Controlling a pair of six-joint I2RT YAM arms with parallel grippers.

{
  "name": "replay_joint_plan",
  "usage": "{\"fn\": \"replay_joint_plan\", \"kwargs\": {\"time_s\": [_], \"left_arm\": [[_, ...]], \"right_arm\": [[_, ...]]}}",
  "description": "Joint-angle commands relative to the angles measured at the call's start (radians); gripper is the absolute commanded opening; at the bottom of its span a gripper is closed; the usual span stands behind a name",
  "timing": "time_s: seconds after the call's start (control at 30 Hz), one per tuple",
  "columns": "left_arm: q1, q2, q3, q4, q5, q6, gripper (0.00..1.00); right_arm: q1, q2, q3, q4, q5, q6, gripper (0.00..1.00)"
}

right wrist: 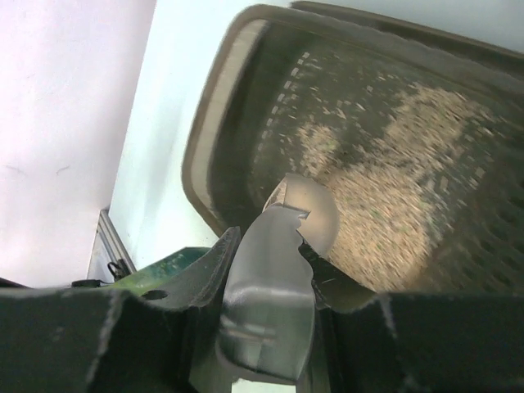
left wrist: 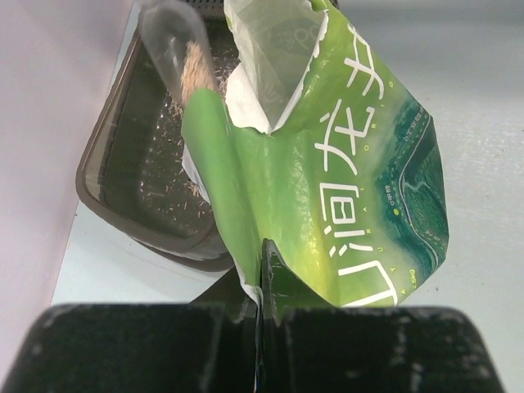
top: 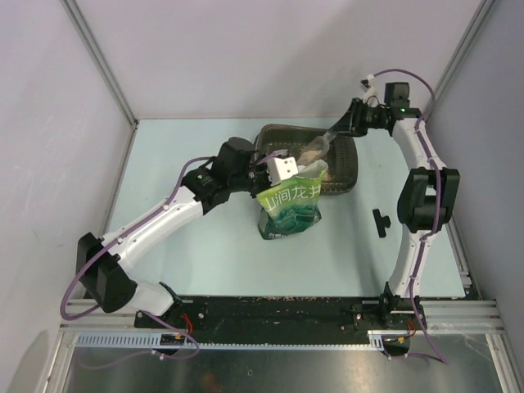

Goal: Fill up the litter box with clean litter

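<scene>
This is a robot lab, set up as a small test booth. A pale table (top: 205,246) fills the floor of the booth. Plain pale walls (top: 57,123) stand close around the table on three sides, and thin metal posts (top: 100,61) rise at the table's far corners. At the table's near edge, a black plate (top: 270,315) and metal rails (top: 458,307) carry two robot arms bolted side by side: the left arm (top: 164,217) and the right arm (top: 426,196). Purple wires (top: 401,71) run along the arms. Toward the far side of the table, the arms hold a green bag (top: 288,205) beside a dark cat tray (top: 344,168) and a clear scoop (top: 315,149) over that tray.
</scene>
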Motion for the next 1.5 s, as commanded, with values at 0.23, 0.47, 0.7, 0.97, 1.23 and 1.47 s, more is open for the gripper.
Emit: {"fn": "replay_joint_plan", "kwargs": {"time_s": [0.23, 0.47, 0.7, 0.97, 1.23, 1.47], "left_arm": [[0.014, -0.101, -0.043, -0.013, -0.034, -0.017, 0.00], [0.012, -0.107, -0.040, -0.013, -0.024, -0.017, 0.00], [0.012, -0.106, -0.021, -0.013, -0.023, -0.008, 0.00], [0.012, -0.112, 0.039, -0.001, -0.034, -0.059, 0.00], [0.015, -0.113, 0.039, 0.032, -0.034, -0.115, 0.00], [0.014, -0.127, 0.026, 0.036, -0.021, -0.123, 0.00]], "right_arm": [[0.134, 0.136, 0.255, 0.126, 0.081, 0.068, 0.00], [0.152, 0.102, 0.324, 0.057, 0.239, -0.179, 0.00], [0.180, -0.123, 0.171, 0.040, 0.355, -0.429, 0.00], [0.077, -0.304, 0.347, -0.230, -0.018, -0.334, 0.00], [0.101, -0.487, 0.039, -0.365, -0.116, -0.383, 0.00], [0.157, -0.485, 0.022, -0.429, -0.038, -0.484, 0.00]]}}
